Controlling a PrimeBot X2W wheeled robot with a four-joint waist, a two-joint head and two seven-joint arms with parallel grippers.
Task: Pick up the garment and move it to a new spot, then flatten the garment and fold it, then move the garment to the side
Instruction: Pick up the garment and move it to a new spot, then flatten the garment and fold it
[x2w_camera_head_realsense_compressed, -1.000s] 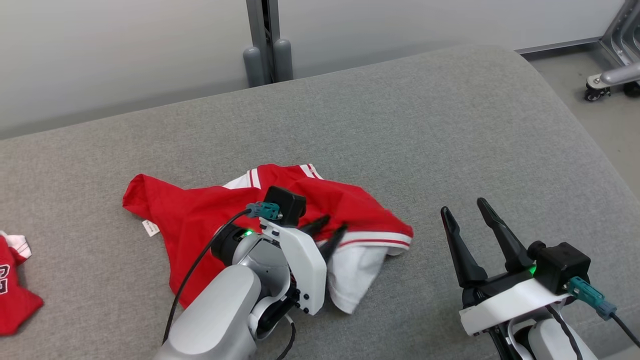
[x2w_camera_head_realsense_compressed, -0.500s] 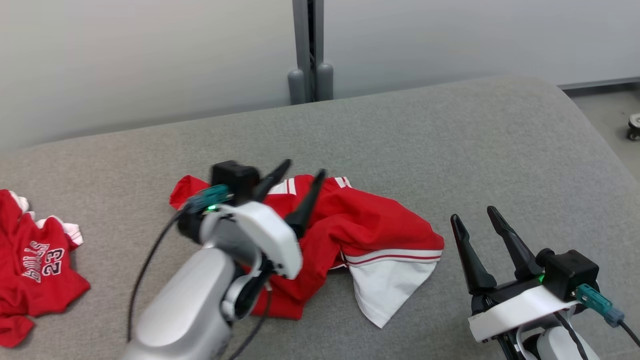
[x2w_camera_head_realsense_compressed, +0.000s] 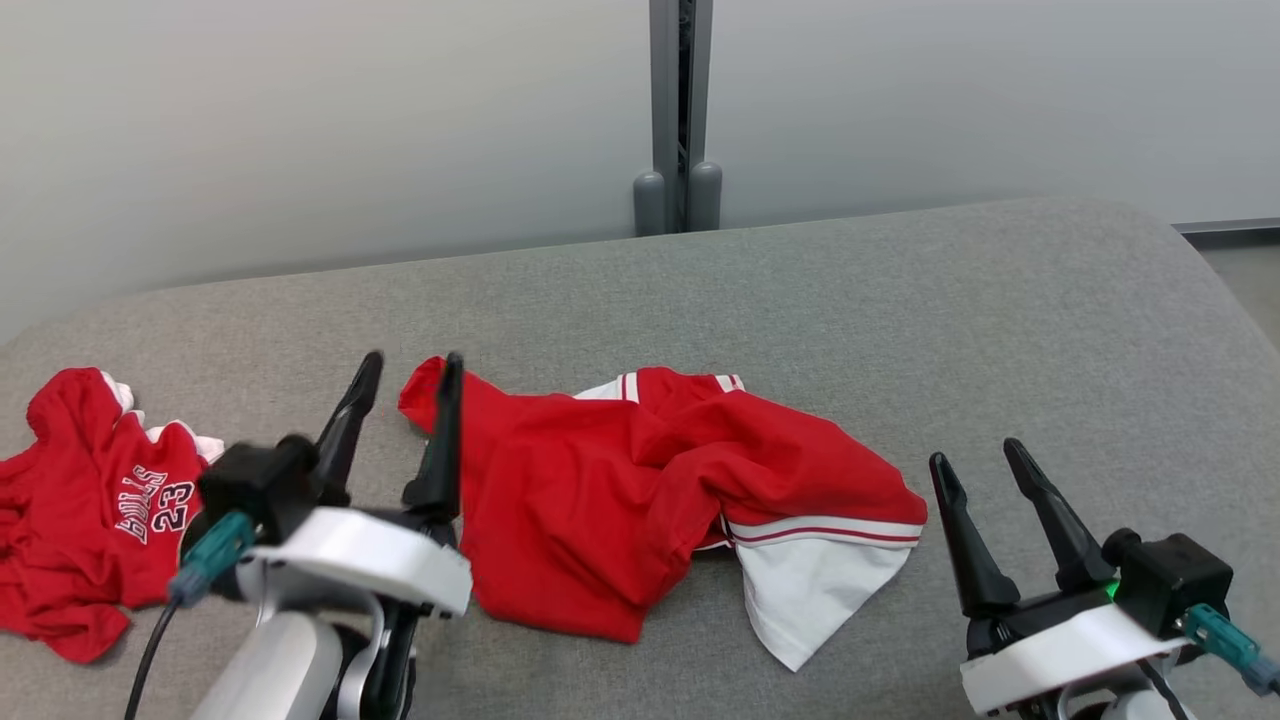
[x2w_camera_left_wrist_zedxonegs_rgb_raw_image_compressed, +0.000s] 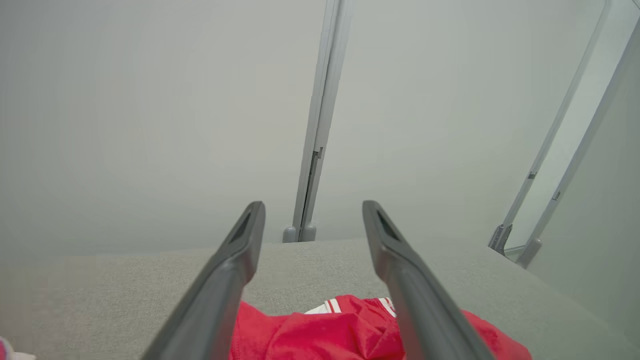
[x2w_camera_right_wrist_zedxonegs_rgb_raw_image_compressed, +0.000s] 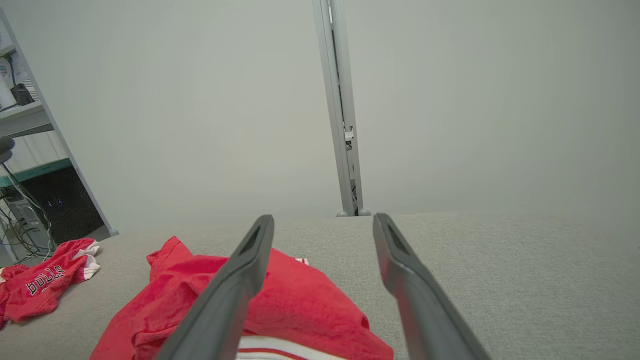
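The garment (x2w_camera_head_realsense_compressed: 600, 490) is a red piece with white trim, lying crumpled in the middle of the grey padded surface (x2w_camera_head_realsense_compressed: 900, 300). My left gripper (x2w_camera_head_realsense_compressed: 411, 358) stands open just left of it, lifted off the cloth, with nothing between its fingers. In the left wrist view the garment (x2w_camera_left_wrist_zedxonegs_rgb_raw_image_compressed: 320, 335) lies low between the spread fingers of the left gripper (x2w_camera_left_wrist_zedxonegs_rgb_raw_image_compressed: 312, 205). My right gripper (x2w_camera_head_realsense_compressed: 975, 452) stands open to the right of the garment's white hem, apart from it. The right wrist view shows the garment (x2w_camera_right_wrist_zedxonegs_rgb_raw_image_compressed: 300, 295) behind the left finger of the right gripper (x2w_camera_right_wrist_zedxonegs_rgb_raw_image_compressed: 324, 217).
A second red jersey (x2w_camera_head_realsense_compressed: 90, 510) with white lettering lies bunched at the surface's left end, seen also as the jersey (x2w_camera_right_wrist_zedxonegs_rgb_raw_image_compressed: 45, 280) in the right wrist view. A grey post (x2w_camera_head_realsense_compressed: 680, 110) stands against the wall behind. The surface rounds off at the right.
My left gripper has opened, let go of the garment and drawn back to its left. The camera has turned, shifting the whole picture right. The right gripper stays open.
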